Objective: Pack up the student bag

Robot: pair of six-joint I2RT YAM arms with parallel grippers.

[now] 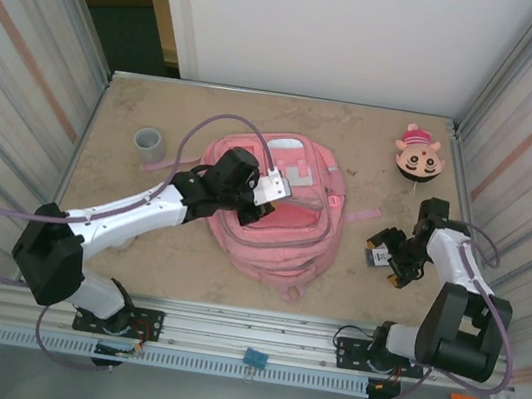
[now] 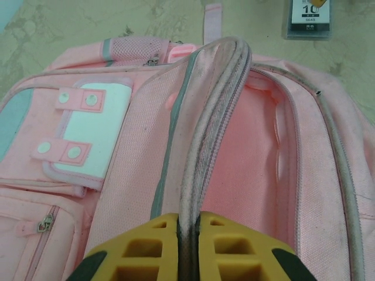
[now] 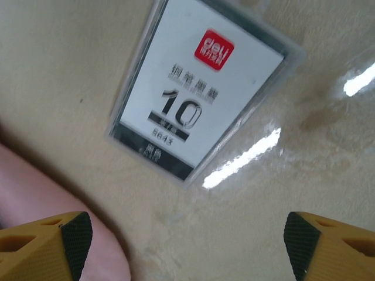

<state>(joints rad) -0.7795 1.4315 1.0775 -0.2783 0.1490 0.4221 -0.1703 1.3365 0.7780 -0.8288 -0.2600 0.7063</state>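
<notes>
Student bag (image 1: 282, 227) lies flat at the middle of the table (image 1: 357, 133), just ahead of my two arm bases and a little left of centre, front pockets facing up. The main compartment is unzipped and the pink lining shows inside the mouth. My left tool (image 2: 188, 225) is pressed together on the grey-piped zipper rim of that opening. The rim runs up from between the yellow fingers (image 2: 146, 246) in a raised arch, lifted clear of the lining below. To the left of it in the left wrist view sits a pale pocket flap (image 2: 96, 132) with two pink snap tabs, and lower down a zipper pull (image 2: 44, 223). My right tool (image 3: 187, 240) is spread wide and hangs over bare table just beside the right edge of the bag, touching nothing. Under it, flat on the table, lies a small clear-wrapped pack (image 3: 202, 93) with a white label, a red logo and a big "10", set at a tilt to my fingers. A corner of pink fabric shows by the left finger. Elsewhere: a grey cylinder (image 1: 149, 146) stands far left of the bag, and a round pink-and-tan plush (image 1: 419, 155) rests at the far right corner, well apart from everything.
</notes>
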